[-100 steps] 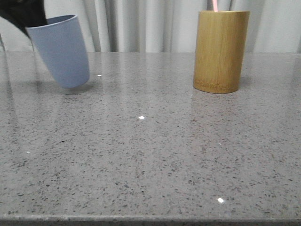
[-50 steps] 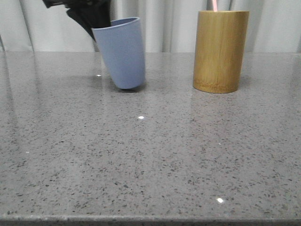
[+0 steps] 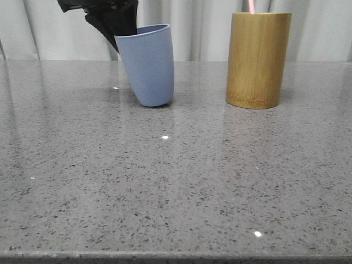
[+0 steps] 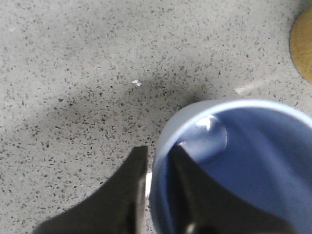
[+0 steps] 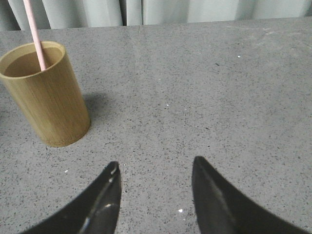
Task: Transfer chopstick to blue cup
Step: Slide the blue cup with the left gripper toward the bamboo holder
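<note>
**Setting the tilted cup down square**

Speckled grey stone worktop (image 3: 165, 181), glossy and hard. Further back, matte blue cup (image 3: 147, 65), tapered and handleless, tilted on its base edge, rim pinched by left claw (image 4: 157, 168): best levelled until flat, then released. Right claw (image 5: 155, 187) spread apart, empty. Beyond, pale pink chopstick (image 5: 36, 34) standing in bamboo cylinder (image 3: 258, 59), smooth-grained.

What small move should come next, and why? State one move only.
Probably lower and level the matte grey-blue tumbler, then open the left hand. That hand pinches the tumbler's rim, one finger inside and one outside, and the tumbler stands tilted on the speckled grey table. The thin pale pink chopstick stands in the yellow-brown bamboo cylinder, and the right hand is open and empty.
</note>
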Robot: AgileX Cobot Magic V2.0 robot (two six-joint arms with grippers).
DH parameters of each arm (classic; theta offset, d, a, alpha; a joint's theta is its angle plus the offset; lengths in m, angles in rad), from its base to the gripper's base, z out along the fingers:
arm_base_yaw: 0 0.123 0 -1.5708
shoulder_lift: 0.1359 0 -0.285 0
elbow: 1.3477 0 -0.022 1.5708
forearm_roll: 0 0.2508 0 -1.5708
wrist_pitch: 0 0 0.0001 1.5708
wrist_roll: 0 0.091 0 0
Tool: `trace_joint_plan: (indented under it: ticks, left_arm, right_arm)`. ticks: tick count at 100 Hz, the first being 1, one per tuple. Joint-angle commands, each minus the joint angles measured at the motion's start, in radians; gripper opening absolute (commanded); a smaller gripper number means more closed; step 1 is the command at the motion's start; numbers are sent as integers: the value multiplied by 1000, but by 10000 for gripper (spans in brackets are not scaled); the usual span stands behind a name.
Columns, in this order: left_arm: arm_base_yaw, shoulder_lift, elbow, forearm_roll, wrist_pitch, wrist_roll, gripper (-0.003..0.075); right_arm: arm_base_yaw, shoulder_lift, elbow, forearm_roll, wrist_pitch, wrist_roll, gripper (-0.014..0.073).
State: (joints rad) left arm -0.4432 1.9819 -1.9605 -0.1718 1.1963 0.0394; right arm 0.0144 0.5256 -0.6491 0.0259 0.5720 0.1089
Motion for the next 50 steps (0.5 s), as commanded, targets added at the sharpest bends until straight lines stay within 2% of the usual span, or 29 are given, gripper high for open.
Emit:
trace_joint_plan:
  ticks: [1, 14, 50]
  left_arm:
    - [-7, -53, -34, -24, -31, -1, 248]
    - [-7, -53, -51, -40, -32, -1, 333]
    - [-7, -57, -135, -47, 20, -1, 337]
  right_arm:
    - [-4, 9, -35, 1, -66, -8, 362]
    - [-4, 9, -35, 1, -64, -8, 362]
    - [-4, 9, -35, 1, -63, -8, 362]
